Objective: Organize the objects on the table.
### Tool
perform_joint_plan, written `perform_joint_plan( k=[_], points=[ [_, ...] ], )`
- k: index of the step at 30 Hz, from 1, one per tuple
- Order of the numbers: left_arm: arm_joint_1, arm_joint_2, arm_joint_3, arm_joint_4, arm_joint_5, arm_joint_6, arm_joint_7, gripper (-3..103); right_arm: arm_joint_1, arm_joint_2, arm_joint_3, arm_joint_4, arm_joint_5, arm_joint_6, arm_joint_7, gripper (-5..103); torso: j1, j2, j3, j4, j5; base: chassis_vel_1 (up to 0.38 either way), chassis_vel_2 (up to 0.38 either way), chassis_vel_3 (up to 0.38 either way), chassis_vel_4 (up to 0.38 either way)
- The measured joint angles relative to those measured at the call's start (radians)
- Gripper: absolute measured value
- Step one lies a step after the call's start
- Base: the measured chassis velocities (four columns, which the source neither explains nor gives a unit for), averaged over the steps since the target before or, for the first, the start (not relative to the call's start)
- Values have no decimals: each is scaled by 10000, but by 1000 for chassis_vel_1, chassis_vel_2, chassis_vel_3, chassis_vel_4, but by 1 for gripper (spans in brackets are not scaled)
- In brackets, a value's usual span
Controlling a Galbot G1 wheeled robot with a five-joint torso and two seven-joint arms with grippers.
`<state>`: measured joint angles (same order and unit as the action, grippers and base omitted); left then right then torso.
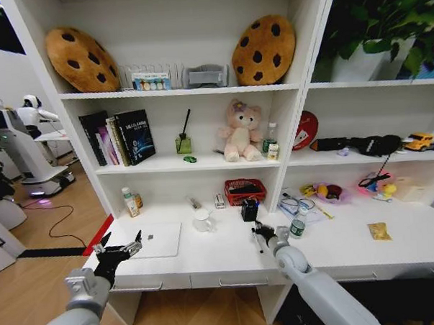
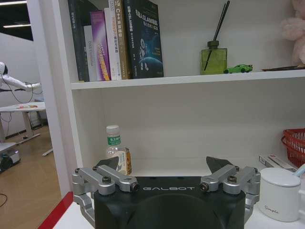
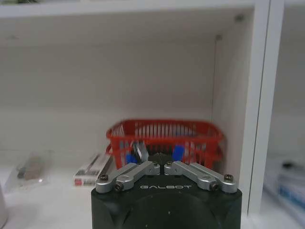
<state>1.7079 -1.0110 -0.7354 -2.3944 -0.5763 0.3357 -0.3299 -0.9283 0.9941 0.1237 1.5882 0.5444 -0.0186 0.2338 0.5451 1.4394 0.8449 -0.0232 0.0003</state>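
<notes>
**Right gripper closed over the desk, left one spread by the laptop**

The right gripper [image 1: 259, 231] hovers over the middle of the white desk [image 1: 228, 259], just in front of the small black box [image 1: 249, 208] and the red basket [image 1: 245, 191]. In the right wrist view its fingers [image 3: 138, 151] are drawn in close; something thin and dark seems to sit between them, possibly a pen, but I can't say for sure. The left gripper [image 1: 122, 247] sits at the desk's left front corner, jaws spread wide and holding nothing, right beside the silver laptop [image 1: 157, 239].

Clutter is scattered about: the clear water bottle [image 1: 298, 222] just right of the right gripper, the yellow packet [image 1: 379, 231] well off to the right, the white mug [image 1: 202, 220] near the laptop's back corner.

My read: this is a carry or pick step with the right arm. Next it needs a place to put that item, the black box being nearest, and a clean path to it.
</notes>
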Motion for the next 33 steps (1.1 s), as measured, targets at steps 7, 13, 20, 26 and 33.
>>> perform_joint_plan(
  k=[7,13,20,26,33],
  points=[
    [0,0,0,0,0,0,0,100,263,45,171,-91,-1072,1048,-452,0,1,2,-2,-1,-3,0,0,0,0],
    [0,0,0,0,0,0,0,100,-332,4,-313,1115,140,354,-118,1,-1,4,-4,-5,-4,0,0,0,0],
    [0,0,0,0,0,0,0,100,-326,125,-1034,2705,3646,-2730,3367,28,-2,5,-4,0,-4,0,0,0,0],
    [0,0,0,0,0,0,0,100,-432,-216,-547,2745,4267,-3666,3924,55,-2,4,-4,-4,-4,0,0,0,0],
    [0,0,0,0,0,0,0,100,-629,-303,-344,2489,4632,-3710,3777,77,-2,5,-4,-3,-3,0,0,0,0]
  ],
)
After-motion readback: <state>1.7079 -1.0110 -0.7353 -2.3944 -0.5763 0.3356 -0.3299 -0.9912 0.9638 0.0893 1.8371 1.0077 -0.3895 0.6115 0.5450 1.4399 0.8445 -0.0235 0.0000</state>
